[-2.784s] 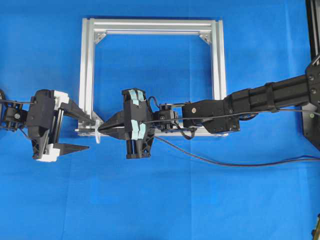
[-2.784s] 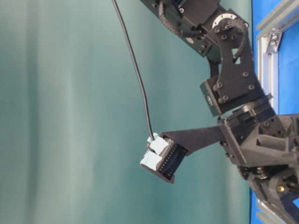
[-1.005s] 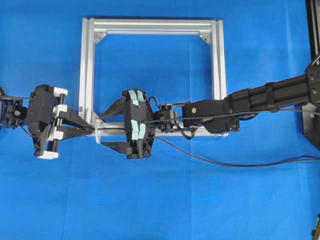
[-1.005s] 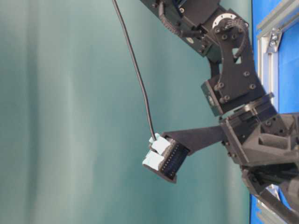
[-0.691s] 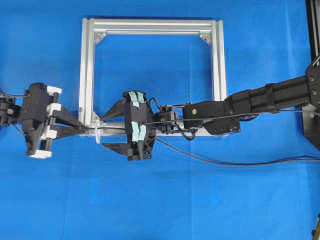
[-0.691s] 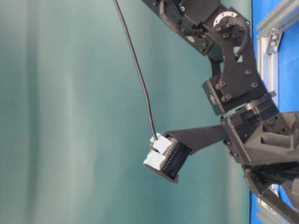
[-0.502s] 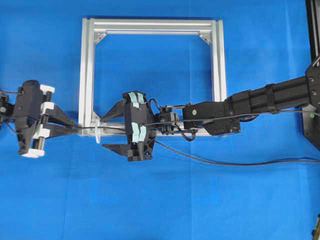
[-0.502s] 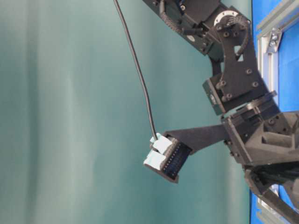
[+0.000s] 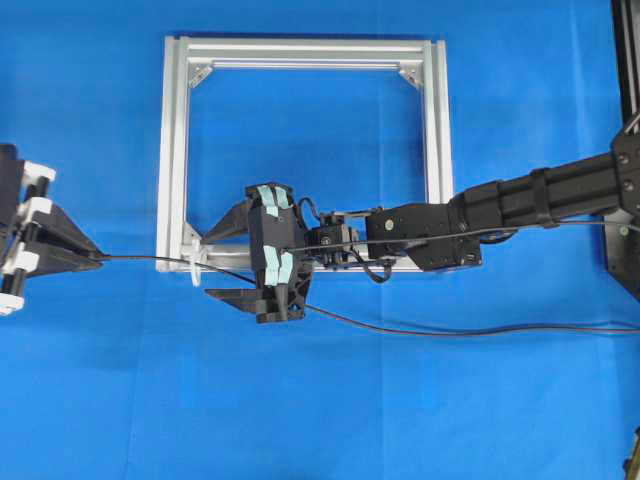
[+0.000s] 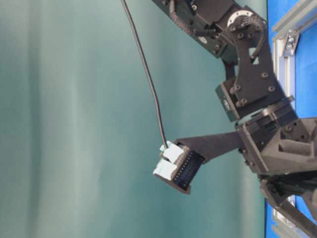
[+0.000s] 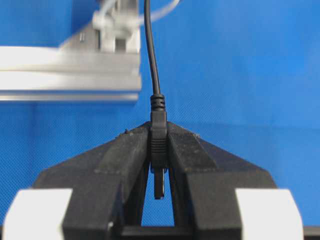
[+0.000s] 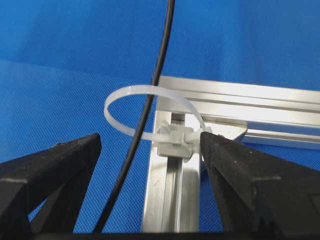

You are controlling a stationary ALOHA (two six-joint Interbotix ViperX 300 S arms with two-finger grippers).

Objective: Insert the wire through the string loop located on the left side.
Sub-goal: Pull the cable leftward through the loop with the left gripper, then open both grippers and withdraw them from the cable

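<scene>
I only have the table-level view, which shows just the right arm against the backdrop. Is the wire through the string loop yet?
Observer: Yes. In the right wrist view the wire passes through the string loop.
Operator: What is holding it?
Observer: The left gripper, shut on the plug.
Operator: And the right gripper?
Observer: The right gripper is open and holds nothing, with one finger on each side of the loop.

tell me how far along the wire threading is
Done: the wire already passes through the string loop at the frame corner. In hand: the left gripper is shut on the plug, out left of the frame; the right gripper is open. Left: little beyond releasing.
</scene>
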